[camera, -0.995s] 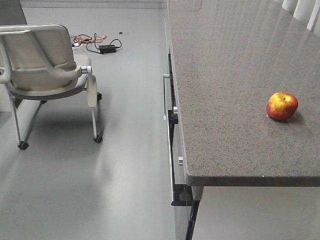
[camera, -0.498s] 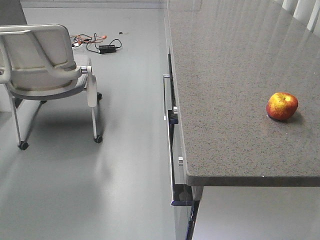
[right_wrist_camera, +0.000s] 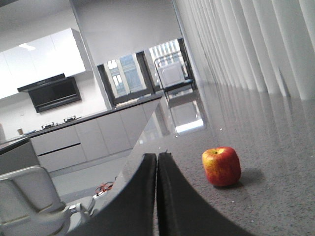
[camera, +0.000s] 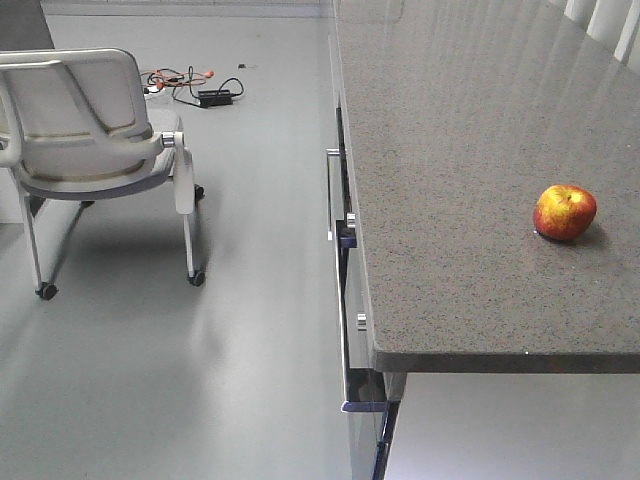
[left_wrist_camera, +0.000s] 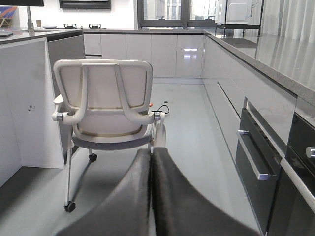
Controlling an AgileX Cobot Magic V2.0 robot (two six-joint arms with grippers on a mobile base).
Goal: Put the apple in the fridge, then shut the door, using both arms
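The red and yellow apple (camera: 565,212) rests on the speckled grey counter (camera: 450,150), near its right side. In the right wrist view the apple (right_wrist_camera: 221,166) lies ahead and to the right of my right gripper (right_wrist_camera: 157,156), which is shut with nothing between its fingers. My left gripper (left_wrist_camera: 151,151) is shut too and empty, held low over the floor and pointing at a chair. Neither the fridge nor its door is in view. No gripper shows in the front view.
A pale wheeled chair (camera: 90,150) stands on the grey floor left of the counter; the chair (left_wrist_camera: 106,105) is straight ahead of my left gripper. Drawers with metal handles (camera: 333,195) run under the counter edge. Cables and a power brick (camera: 200,90) lie on the floor behind.
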